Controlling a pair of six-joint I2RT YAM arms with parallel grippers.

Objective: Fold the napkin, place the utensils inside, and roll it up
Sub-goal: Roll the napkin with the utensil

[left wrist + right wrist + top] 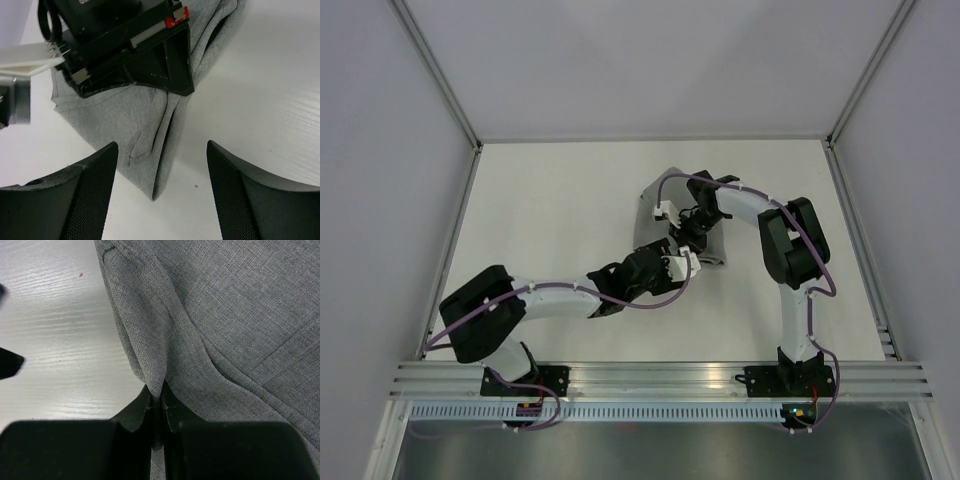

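Grey napkin (pixel 225 315) is pinched at a thin ridge by the right gripper (pixel 157 402); left gripper (pixel 161 146) is held open, empty. Under pull, slip or a skewed fold is risked.

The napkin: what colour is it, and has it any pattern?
The napkin is plain grey, with no pattern; the right wrist view shows it best.

My top camera looks down from above and behind the arm bases (pixel 525 382), taking in the whole surface (pixel 550 220). Both wrist cameras sit close over one napkin (pixel 115 120) fold; the left view, past the left fingers (pixel 75 200), also catches the right fingers (pixel 165 65).
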